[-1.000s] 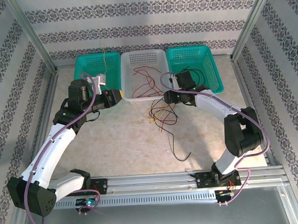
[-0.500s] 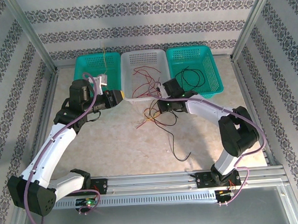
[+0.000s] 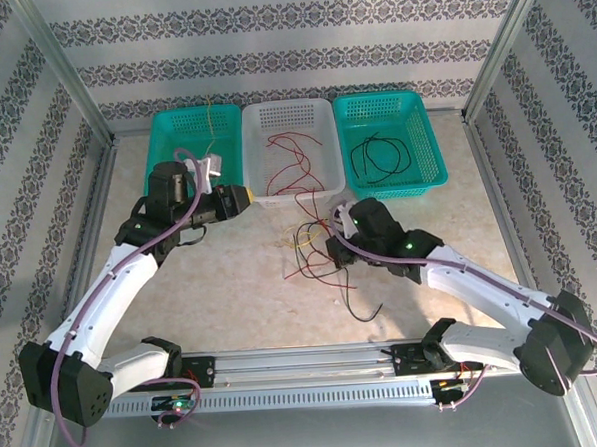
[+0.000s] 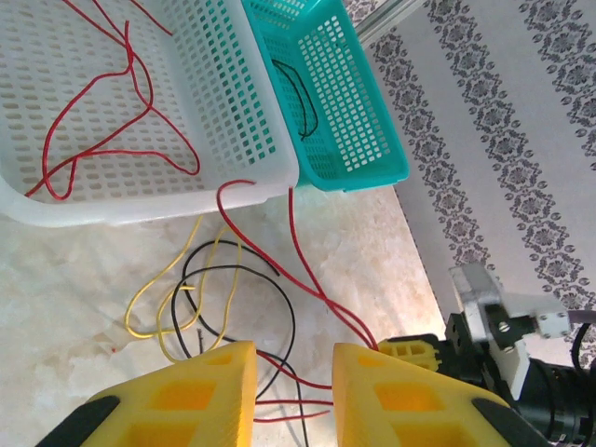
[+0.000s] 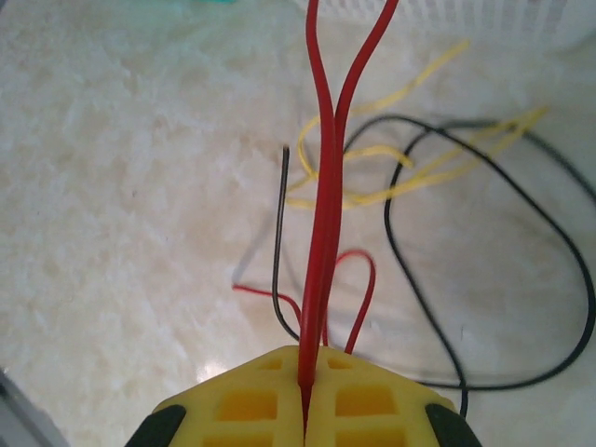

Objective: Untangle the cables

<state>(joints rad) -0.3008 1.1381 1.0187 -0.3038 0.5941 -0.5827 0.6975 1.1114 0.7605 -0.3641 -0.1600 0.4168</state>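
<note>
Your right gripper [image 5: 304, 368] has a red cable [image 5: 321, 186] pinched tight.
The rest of the cables [image 3: 315, 248] lie tangled on the table [image 3: 232, 287] just in front of the white basket [image 3: 287, 104]. Your left gripper [image 4: 293, 372] hangs part open, holding nothing.

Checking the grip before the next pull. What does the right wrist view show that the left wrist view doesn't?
Right wrist: the right hand shut flat on a doubled red cable. Left wrist: the left hand open, the white basket holding red strands, the teal basket holding a black strand. Both: that gripped red cable, plus a yellow cable and a black cable loose on the table.
</note>
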